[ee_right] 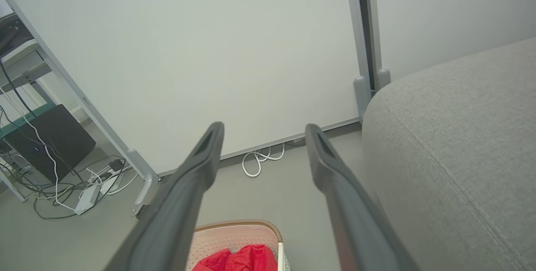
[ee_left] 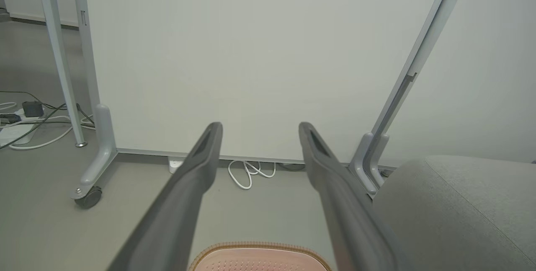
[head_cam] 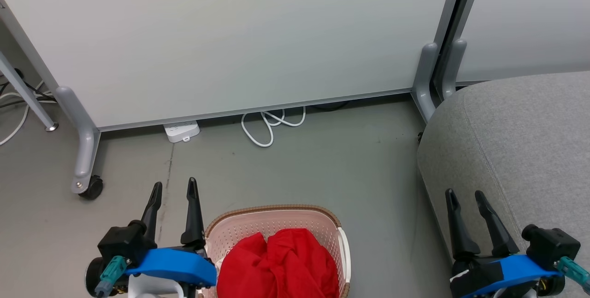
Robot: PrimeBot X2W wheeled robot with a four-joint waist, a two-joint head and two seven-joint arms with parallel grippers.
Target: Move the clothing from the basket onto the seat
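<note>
1. Task stage: judged to be the opening reach, before any pick. No garment lies on the visible part of the seat.
2. Load position: the bright red, thin-fabric clothing is heaped inside the oval pink perforated plastic basket with a brown woven-look rim, at the bottom centre of the head view. The heap rises to about rim level.
3. Destination: the large grey woven-fabric upholstered seat with a rounded corner fills the right side of the frame. It stands on the grey floor near the basket but apart from it.
4. Left gripper: lower left of the frame, just beside the basket's left rim, fingers pointing up the frame. The two dark fingers are spread wide with nothing between them.
5. Right gripper: lower right of the frame, over the seat's front edge, well apart from the basket. Its fingers are likewise parted and hold nothing.
6. Next move, as judged: bring one gripper over the heap, lower it between the basket walls, and close on a raised fold near the top.
7. Caution: thin fabric may snag on the rim or drag other fabric with it; lift clear before carrying right.
</note>
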